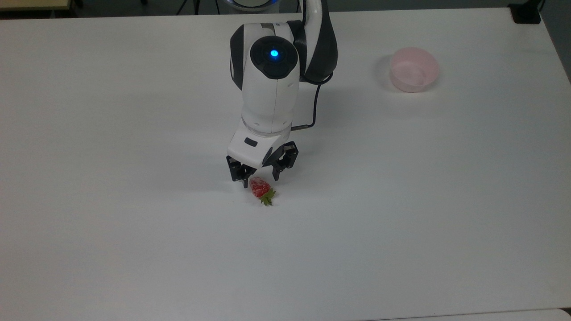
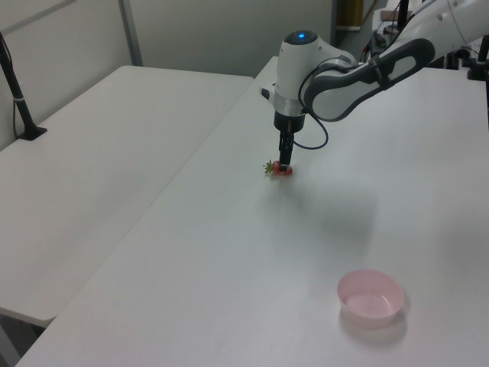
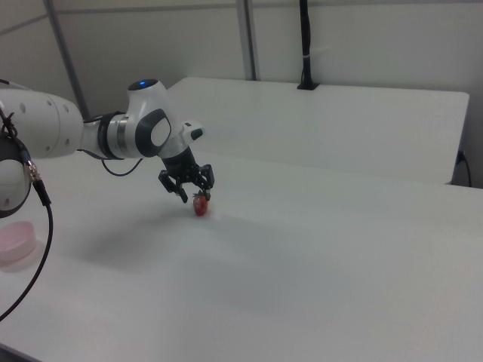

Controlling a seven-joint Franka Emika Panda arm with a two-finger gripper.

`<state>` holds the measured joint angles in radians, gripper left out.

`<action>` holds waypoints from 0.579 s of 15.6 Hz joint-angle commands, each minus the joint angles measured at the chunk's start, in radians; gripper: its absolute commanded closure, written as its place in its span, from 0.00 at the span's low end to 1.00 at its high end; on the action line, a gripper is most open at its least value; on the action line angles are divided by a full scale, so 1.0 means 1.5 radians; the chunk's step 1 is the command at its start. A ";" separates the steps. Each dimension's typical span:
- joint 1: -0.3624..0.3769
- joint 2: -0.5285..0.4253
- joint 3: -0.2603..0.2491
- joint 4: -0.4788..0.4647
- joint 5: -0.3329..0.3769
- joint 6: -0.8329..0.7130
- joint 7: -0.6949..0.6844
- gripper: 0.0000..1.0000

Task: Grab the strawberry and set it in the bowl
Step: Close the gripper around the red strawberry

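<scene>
Tool (image 1: 260, 179) spread wide and empty above the strawberry (image 1: 260, 188) on a white table (image 1: 401, 223), grey wall behind.

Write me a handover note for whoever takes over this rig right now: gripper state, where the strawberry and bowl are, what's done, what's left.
Gripper: open, holding nothing, fingers low on either side of the strawberry's red end.
Strawberry: lying on the white table, green cap pointing toward the top view's bottom edge.
Bowl: upright and empty, far off toward the top view's upper right, well apart from the arm.
Done: gripper lined up at the berry; no grasp in place.
Left: close on the strawberry, lift it, carry it across to the bowl, release it inside.
</scene>
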<state>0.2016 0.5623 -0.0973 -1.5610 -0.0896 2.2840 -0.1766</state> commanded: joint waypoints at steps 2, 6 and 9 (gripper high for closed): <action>0.006 0.020 -0.003 -0.009 -0.014 0.012 -0.015 0.39; 0.006 0.022 -0.003 -0.009 -0.014 0.022 -0.014 0.37; 0.006 0.024 -0.003 -0.009 -0.025 0.024 -0.014 0.49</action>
<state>0.2022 0.6055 -0.0971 -1.5628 -0.0963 2.2981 -0.1887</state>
